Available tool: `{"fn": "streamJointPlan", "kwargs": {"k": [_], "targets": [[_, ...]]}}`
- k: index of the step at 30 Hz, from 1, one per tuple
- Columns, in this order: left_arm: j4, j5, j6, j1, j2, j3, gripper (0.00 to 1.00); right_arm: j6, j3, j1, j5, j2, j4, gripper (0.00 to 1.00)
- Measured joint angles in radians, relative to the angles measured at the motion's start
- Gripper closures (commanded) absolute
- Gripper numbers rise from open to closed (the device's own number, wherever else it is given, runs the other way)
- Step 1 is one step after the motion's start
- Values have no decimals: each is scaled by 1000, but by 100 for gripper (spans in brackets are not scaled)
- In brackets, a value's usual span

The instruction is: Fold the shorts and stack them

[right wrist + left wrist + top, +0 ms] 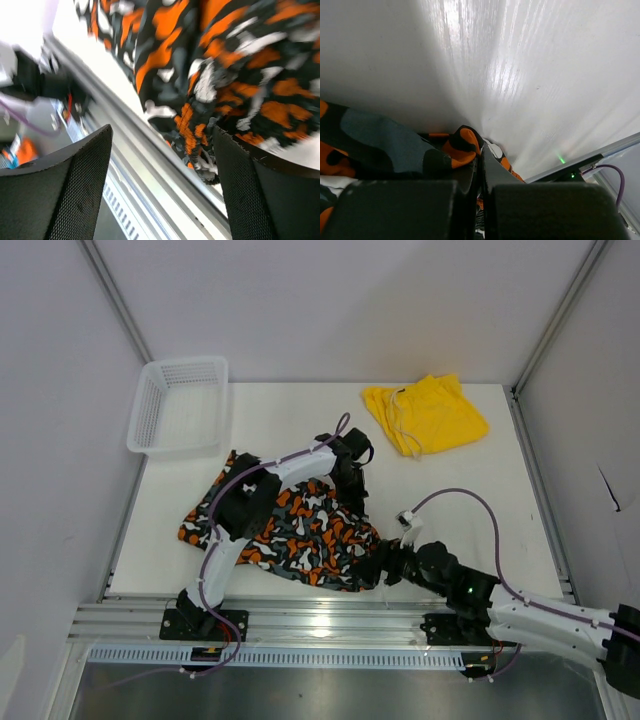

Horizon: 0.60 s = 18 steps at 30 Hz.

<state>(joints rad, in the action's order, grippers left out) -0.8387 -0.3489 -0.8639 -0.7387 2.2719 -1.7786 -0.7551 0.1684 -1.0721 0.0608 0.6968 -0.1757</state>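
— Well, item one: our patterned orange, white, black and grey-teal fabric shorts, front of the white table, mid-fold, we judge. Left gripper clenched on their right edge. Right gripper spread wide at the near corner, grasping nothing.

— Next, we reckon: regrip that corner and finish the fold. Item two: plain yellow fabric shorts, far right, folded, well apart. White plastic mesh basket, far left, obstructing nothing.

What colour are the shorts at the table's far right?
Plain bright yellow shorts, pale drawstring; top external view shows them best.
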Motion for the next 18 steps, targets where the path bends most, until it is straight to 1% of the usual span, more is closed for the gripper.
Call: {"fn": "streamJointPlan", "kwargs": {"k": [4,8,9,10,12,13,18], "targets": [[8,6,0,4,0,0,100,-56,0,122,2,-150,160,23],[9,8,0,5,-3,0,100,-87,0,246,0,-204,263,24],[9,9,0,5,-4,0,100,-95,0,272,-3,-201,290,24],[10,9,0,5,-7,0,100,-102,0,286,-4,-196,309,28],[10,10,0,5,-12,0,100,-109,0,323,-9,-172,344,35],[10,11,0,5,-15,0,100,-109,0,339,-15,-153,352,41],[11,13,0,5,-31,0,100,-105,0,414,-43,-18,343,43]]}}
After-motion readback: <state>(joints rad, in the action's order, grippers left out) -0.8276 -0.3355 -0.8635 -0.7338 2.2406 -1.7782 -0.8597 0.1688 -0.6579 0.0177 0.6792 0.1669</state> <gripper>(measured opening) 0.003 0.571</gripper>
